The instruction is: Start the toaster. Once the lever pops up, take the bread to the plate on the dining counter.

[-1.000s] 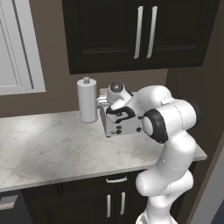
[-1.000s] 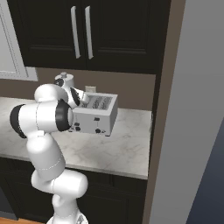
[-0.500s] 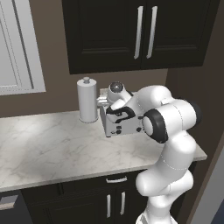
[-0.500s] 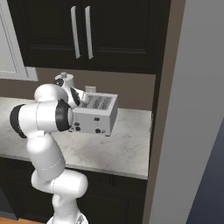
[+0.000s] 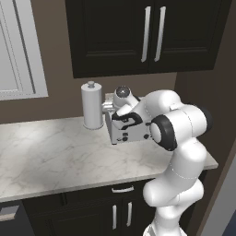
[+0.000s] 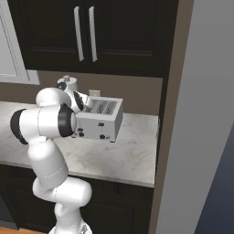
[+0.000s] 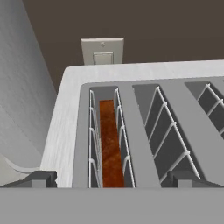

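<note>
The toaster, a boxy silver-white four-slot unit with two small dark knobs on its front, stands upright on the marble countertop just beside the paper-towel roll. The bread, an orange-brown slice, sits on edge in the toaster's slot nearest the roll.

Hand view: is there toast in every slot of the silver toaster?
No, the orange-brown bread slice sits in one slot of the silver toaster; the neighbouring slots show bare wire guides.
</note>
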Available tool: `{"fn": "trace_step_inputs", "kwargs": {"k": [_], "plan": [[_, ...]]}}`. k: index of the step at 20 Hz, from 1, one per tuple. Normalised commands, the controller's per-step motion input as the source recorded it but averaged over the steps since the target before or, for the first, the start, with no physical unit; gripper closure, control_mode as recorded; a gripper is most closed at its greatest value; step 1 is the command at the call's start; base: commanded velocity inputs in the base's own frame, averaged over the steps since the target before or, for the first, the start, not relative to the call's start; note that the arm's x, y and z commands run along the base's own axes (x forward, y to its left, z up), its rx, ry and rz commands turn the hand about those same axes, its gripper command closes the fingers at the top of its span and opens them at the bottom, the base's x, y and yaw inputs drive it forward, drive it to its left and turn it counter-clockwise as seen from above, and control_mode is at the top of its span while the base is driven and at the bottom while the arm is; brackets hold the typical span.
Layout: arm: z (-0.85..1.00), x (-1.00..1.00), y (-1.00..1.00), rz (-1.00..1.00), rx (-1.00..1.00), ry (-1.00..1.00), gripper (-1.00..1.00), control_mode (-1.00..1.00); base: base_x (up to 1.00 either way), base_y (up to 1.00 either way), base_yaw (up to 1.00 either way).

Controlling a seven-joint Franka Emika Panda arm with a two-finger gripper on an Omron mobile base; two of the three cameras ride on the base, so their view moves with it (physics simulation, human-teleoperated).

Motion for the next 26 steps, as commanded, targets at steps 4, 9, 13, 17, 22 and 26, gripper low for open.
{"fn": "trace_step_inputs", "kwargs": {"k": [4, 9, 13, 17, 22, 26], "plan": [[0.0, 0.0, 0.0, 0.0, 0.0, 0.0, -1.0, -1.0, 0.0, 0.0, 0.0], [0.0, 0.0, 0.0, 0.0, 0.0, 0.0, -1.0, -1.0, 0.0, 0.0, 0.0], [0.0, 0.0, 0.0, 0.0, 0.0, 0.0, -1.0, -1.0, 0.0, 0.0, 0.0], [0.0, 0.0, 0.0, 0.0, 0.0, 0.0, -1.0, -1.0, 0.0, 0.0, 0.0], [0.0, 0.0, 0.0, 0.0, 0.0, 0.0, -1.0, -1.0, 0.0, 0.0, 0.0], [0.0, 0.0, 0.0, 0.0, 0.0, 0.0, -1.0, -1.0, 0.0, 0.0, 0.0]]}}
